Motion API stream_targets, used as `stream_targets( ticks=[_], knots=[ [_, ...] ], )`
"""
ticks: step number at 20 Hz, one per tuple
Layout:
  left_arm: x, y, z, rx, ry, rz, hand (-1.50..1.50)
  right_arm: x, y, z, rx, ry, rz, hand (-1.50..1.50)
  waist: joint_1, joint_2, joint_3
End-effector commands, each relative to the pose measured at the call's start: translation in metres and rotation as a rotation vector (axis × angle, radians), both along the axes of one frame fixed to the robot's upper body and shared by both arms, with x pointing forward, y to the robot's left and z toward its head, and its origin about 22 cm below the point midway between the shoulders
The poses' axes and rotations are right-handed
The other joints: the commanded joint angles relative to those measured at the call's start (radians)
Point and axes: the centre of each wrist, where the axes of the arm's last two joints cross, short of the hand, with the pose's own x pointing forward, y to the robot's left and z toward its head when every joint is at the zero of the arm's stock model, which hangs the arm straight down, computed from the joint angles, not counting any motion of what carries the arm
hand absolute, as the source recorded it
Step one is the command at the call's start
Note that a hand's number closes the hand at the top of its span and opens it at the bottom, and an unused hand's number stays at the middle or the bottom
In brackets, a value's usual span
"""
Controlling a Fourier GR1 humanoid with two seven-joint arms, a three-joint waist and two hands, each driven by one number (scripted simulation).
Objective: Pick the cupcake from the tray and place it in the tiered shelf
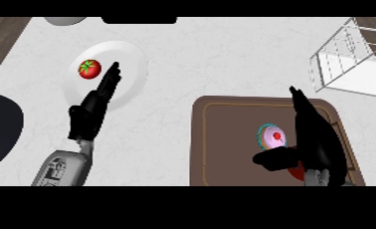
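A cupcake [270, 137] with pink icing, a red dot on top and a teal wrapper sits on the brown tray [228, 143] at the lower right. My right hand [316, 138] hovers over the tray just right of the cupcake, fingers straight and pointing away, thumb [275, 159] stretched out below the cupcake. The cupcake lies in the gap between thumb and fingers, not grasped. The wire tiered shelf [341, 58] stands at the upper right corner. My left hand [95, 106] rests open at the left, fingers straight over a white plate.
A white plate [129, 58] at the upper left holds a red tomato [89, 68]. A grey rounded object [64, 20] shows at the top left edge, and a dark shape [7, 128] at the far left edge. White counter lies between plate and tray.
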Motion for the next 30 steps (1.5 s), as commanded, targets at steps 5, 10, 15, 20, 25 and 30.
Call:
stream_targets(
  ticks=[5, 10, 15, 20, 25, 30],
  knots=[
    [0.01, -0.006, 0.007, 0.012, -0.009, 0.017, 0.0, -0.008, 0.021, -0.011, 0.004, 0.105, -0.065, -1.5, -0.002, 0.0, 0.0],
    [-0.003, 0.007, 0.022, 0.009, -0.009, -0.013, 0.0, 0.005, 0.009, -0.02, -0.001, 0.13, -0.076, -1.5, 0.003, -0.001, 0.0],
    [-0.002, -0.016, 0.017, -0.002, 0.016, -0.007, 0.0, -0.012, 0.019, -0.025, -0.06, 0.172, -0.014, 1.5, 0.001, -0.001, 0.0],
    [-0.008, -0.001, 0.012, -0.006, -0.006, 0.011, 0.0, -0.007, 0.001, -0.039, -0.117, 0.115, 0.023, 1.5, 0.001, -0.001, 0.0],
    [-0.008, -0.004, -0.002, 0.002, 0.015, -0.008, 0.0, 0.004, 0.012, -0.01, -0.1, 0.055, 0.003, 1.5, 0.002, 0.0, 0.0],
    [-0.005, -0.002, 0.004, -0.002, 0.017, 0.005, 0.0, -0.006, 0.0, -0.023, -0.095, 0.021, 0.176, 1.5, 0.001, 0.0, 0.0]
  ],
)
